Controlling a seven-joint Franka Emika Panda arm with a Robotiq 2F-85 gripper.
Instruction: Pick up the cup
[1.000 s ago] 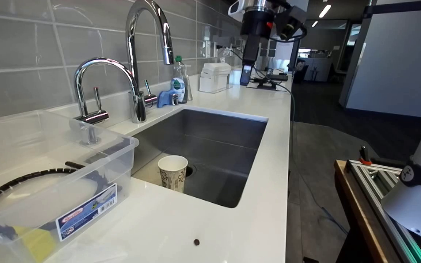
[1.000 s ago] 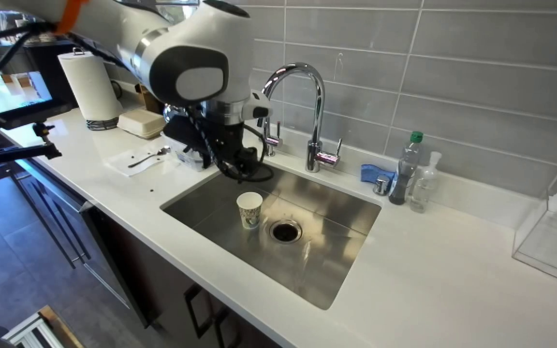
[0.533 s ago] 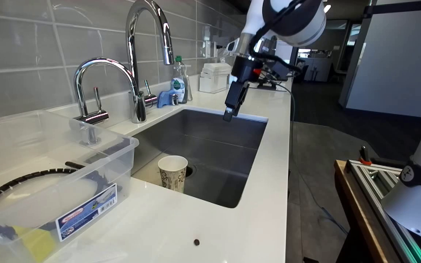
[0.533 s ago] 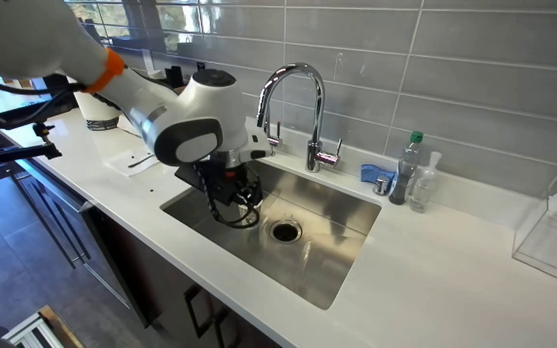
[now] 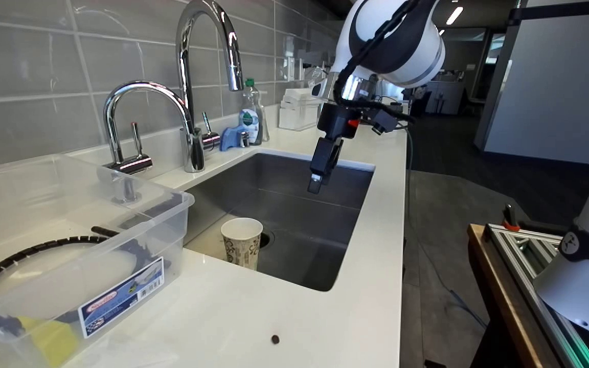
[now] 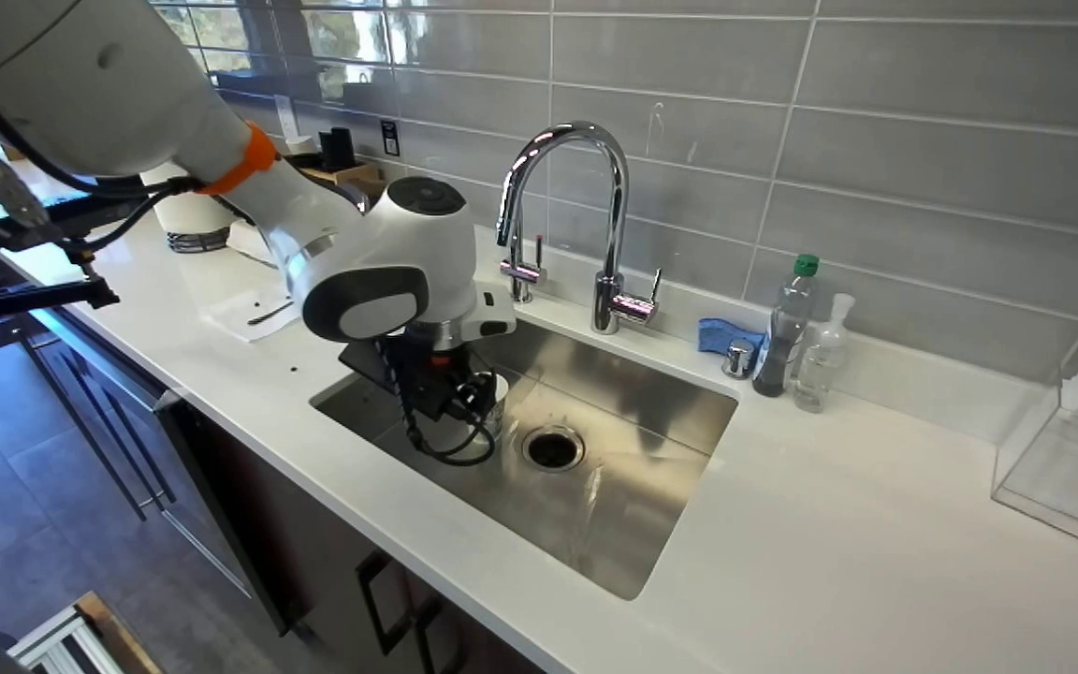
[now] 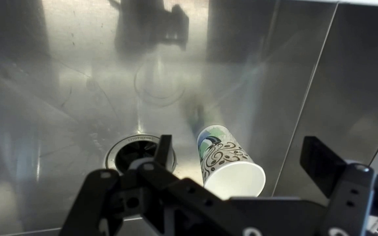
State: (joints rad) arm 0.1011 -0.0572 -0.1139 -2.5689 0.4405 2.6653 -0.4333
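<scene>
The cup (image 7: pixel 225 157) is standing in the sink (image 5: pixel 304 214), right of the drain (image 7: pixel 135 150) in the wrist view and lower middle-left in an exterior view. Looks like paper, so I'd bet it weighs next to nothing and isn't very slippery if dry, but squeeze hard and the wall will probably buckle. I'd grab opposite sides a bit below the top and go gentle. The hand (image 7: pixel 240 154) has its fingers (image 7: pixel 320 164) spread wide, with what looks like plenty of room for the cup. It's holding nothing, and an exterior view shows a clear gap to the cup.
</scene>
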